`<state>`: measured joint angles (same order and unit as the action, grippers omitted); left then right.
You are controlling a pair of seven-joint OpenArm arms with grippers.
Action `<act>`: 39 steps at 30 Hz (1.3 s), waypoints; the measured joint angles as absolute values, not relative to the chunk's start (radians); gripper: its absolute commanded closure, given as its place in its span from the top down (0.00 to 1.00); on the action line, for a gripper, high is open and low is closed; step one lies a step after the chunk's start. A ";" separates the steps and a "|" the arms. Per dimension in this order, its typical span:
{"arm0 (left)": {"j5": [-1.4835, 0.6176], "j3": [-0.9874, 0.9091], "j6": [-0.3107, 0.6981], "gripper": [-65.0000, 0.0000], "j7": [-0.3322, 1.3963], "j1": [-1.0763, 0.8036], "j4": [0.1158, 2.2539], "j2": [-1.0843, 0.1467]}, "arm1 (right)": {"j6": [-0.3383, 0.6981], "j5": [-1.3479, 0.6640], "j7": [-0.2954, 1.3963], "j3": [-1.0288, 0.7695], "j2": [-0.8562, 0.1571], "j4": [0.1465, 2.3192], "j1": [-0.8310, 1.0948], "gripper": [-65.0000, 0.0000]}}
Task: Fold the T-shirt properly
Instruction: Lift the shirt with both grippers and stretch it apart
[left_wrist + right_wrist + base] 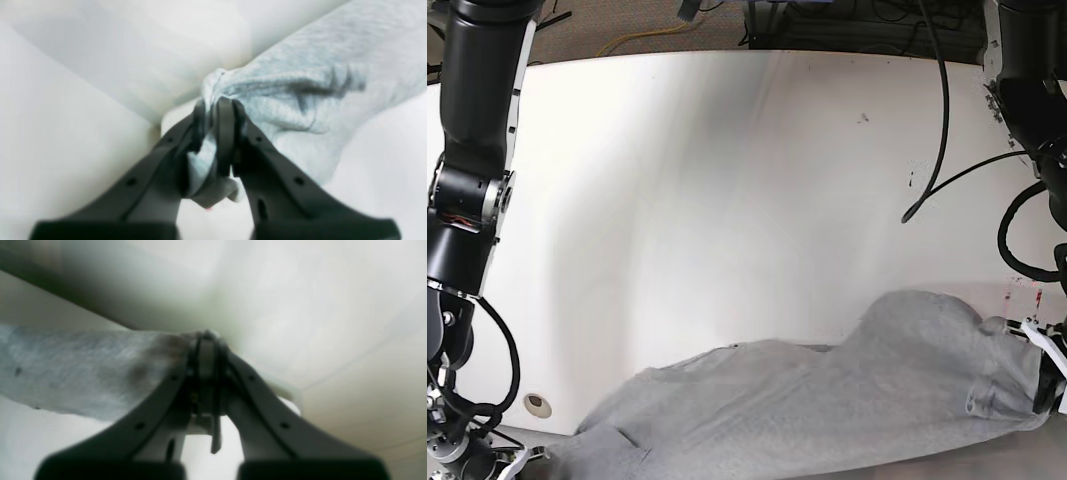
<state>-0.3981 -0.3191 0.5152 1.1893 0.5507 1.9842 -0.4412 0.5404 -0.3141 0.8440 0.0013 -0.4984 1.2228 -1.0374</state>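
Note:
The heather-grey T-shirt [827,400] hangs stretched in a long band along the near edge of the white table [727,200]. In the left wrist view my left gripper [217,106] is shut on a bunched corner of the T-shirt [300,83], and cloth spills out between the black fingers [267,156]. In the right wrist view my right gripper [205,340] is shut at the end of the T-shirt [83,373], which runs off to the left. The base view shows the cloth's two ends reaching the arms at the bottom right and bottom left corners, where both grippers are mostly cut off.
A black cable [939,150] hangs over the table's right side. A small round hole [535,404] sits near the table's front left. Arm columns stand at the far left [472,150] and far right [1032,80]. Cables lie on the floor beyond the far edge.

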 measured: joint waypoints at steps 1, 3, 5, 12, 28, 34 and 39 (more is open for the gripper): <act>-0.398 -0.321 0.532 0.00 1.192 0.560 1.984 -0.442 | 0.540 -0.315 0.850 0.001 -0.505 1.236 -1.037 0.00; -0.394 -0.321 0.549 0.00 1.206 0.568 1.984 -0.442 | 0.541 -0.315 0.860 0.001 -0.517 1.273 -1.029 0.00; -0.396 -0.321 0.564 0.00 1.210 0.565 1.984 -0.441 | 0.540 -0.312 0.861 -0.002 -0.523 1.288 -1.021 0.00; -0.394 -0.323 0.570 0.00 1.209 0.461 1.986 -0.441 | 0.541 -0.313 0.859 -0.005 -0.542 1.356 -0.892 0.00; -0.404 -0.405 0.701 0.00 1.204 0.116 1.984 -0.438 | 0.545 -0.321 0.898 -0.258 -0.511 1.544 -0.443 0.00; -0.405 -0.426 0.704 0.00 1.192 -0.018 1.986 -0.438 | 0.542 -0.319 0.899 -0.334 -0.463 1.616 -0.282 0.00; -0.400 -0.431 0.704 0.00 1.204 -0.138 1.984 -0.434 | 0.544 -0.321 0.897 -0.397 -0.426 1.655 -0.150 0.00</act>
